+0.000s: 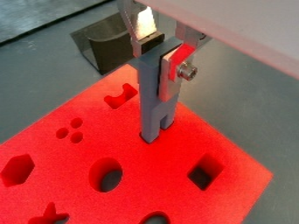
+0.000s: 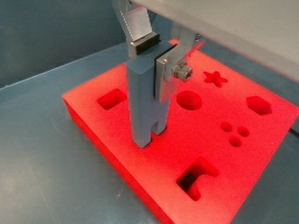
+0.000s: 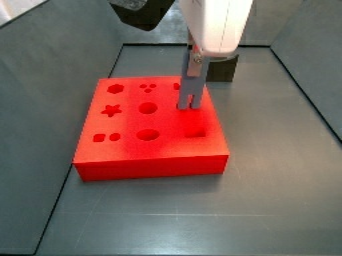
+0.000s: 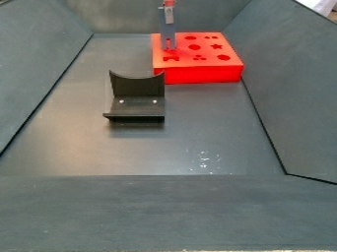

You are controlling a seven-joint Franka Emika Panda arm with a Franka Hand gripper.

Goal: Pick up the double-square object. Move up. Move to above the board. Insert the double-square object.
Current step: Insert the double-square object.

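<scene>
Grey floor [image 4: 198, 138] of the walled work bay, bearing two things: one board and one fixture.

One board [image 3: 160, 150], a bright red square slab, lies flat on the floor; in a side view [image 4: 218, 67] it sits at the far end of the bay. Its top face carries cut-outs: one star [image 2: 215, 78], one hexagon [image 2: 260, 105], one cluster of three small round holes [image 2: 236, 133], two large round holes [image 2: 188, 101], and square openings, among them one at [image 1: 204, 172].

One fixture [image 4: 134, 96], a dark L-shaped bracket on a base plate, stands well apart from the board, nearer the camera in that side view.

One double-square object [image 1: 156, 92], a slender grey-blue bar, stands upright with its forked lower end touching the board's top face, between the cut-outs; in a wrist view [image 2: 145, 96] its foot appears to sit in a recess.

One gripper [image 1: 158, 54] hangs above the board, its two silver fingers [image 1: 180, 61] pinching the bar's upper end from opposite sides. In a side view [image 3: 195, 62] the bar descends from beneath the white wrist housing.
</scene>
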